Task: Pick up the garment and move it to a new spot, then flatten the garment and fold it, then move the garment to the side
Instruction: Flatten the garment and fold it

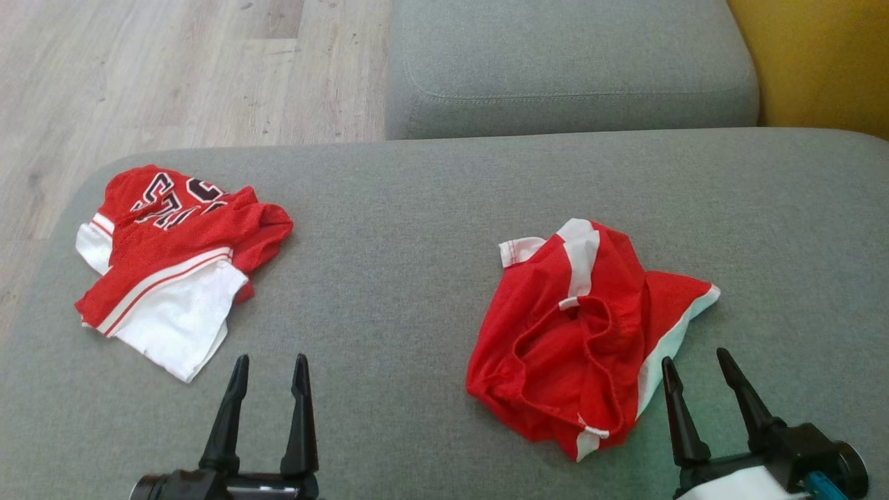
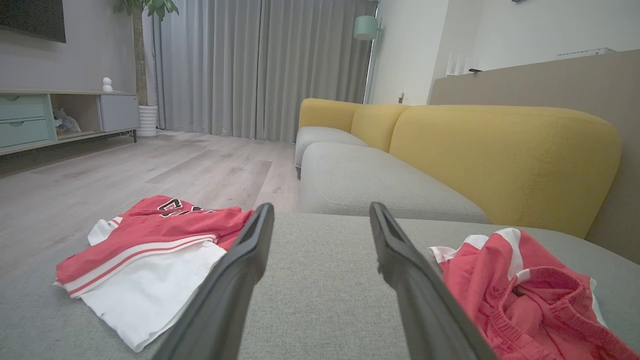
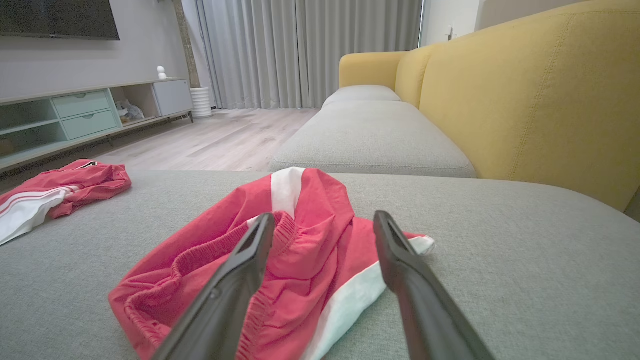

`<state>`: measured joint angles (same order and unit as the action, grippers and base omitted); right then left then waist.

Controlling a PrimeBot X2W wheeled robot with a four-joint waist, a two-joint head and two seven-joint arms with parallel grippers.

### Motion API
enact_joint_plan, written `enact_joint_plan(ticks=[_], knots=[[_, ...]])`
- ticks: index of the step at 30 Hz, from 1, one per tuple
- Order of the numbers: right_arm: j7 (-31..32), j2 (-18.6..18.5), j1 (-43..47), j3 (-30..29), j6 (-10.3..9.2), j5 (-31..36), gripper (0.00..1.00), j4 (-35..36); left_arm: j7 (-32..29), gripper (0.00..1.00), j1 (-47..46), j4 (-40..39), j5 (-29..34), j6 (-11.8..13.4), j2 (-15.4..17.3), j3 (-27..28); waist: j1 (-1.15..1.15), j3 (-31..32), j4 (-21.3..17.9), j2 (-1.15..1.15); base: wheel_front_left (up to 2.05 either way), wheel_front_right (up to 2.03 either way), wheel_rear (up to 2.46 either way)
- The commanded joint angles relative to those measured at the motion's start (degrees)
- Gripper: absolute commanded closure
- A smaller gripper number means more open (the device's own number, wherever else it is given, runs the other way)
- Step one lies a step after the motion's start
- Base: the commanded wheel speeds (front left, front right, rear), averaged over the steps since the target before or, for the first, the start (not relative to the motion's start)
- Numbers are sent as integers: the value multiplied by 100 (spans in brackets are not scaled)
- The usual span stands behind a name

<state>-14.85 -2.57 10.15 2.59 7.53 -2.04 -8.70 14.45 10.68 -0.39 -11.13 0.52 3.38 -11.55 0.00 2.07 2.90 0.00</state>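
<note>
Lowest in the head view, the left pincer (image 1: 271, 357) at the bottom left and the right pincer (image 1: 696, 356) at the bottom right both have their dark fingers spread apart, pinching nothing, over the grey sofa cushion (image 1: 417, 292). Crumpled red shorts (image 1: 576, 333) with white side stripes lie right of the frame's centre, waistband gaping toward the camera. The right pincer's fingertips are just beside their lower right edge; contact cannot be told. A loosely folded red-and-white jersey (image 1: 167, 271) lies at centre left, well apart from the shorts. Pale wooden floor (image 1: 173, 69) shows at upper left, a yellow backrest (image 1: 826, 62) at upper right.
</note>
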Motion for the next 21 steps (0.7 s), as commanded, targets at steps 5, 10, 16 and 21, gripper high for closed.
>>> enact_joint_plan(ticks=[5,10,16,21], knots=[[-15,-31,-194,158,-4,-59,0,179,54,0,-156,-154,29,-20,-49,100,0,-9,-49,0,0,0,0],[-15,-31,-236,204,-4,-43,0,205,54,0,-192,-61,207,-152,-49,-29,0,-73,-294,0,0,0,0],[-15,-31,-293,290,-4,4,0,239,54,0,-413,254,686,-435,-47,-429,0,-236,-751,0,0,0,0],[-15,-31,-439,469,-4,56,0,270,54,0,-983,1009,1119,-642,-8,-1067,0,-546,-1279,0,0,0,0]])
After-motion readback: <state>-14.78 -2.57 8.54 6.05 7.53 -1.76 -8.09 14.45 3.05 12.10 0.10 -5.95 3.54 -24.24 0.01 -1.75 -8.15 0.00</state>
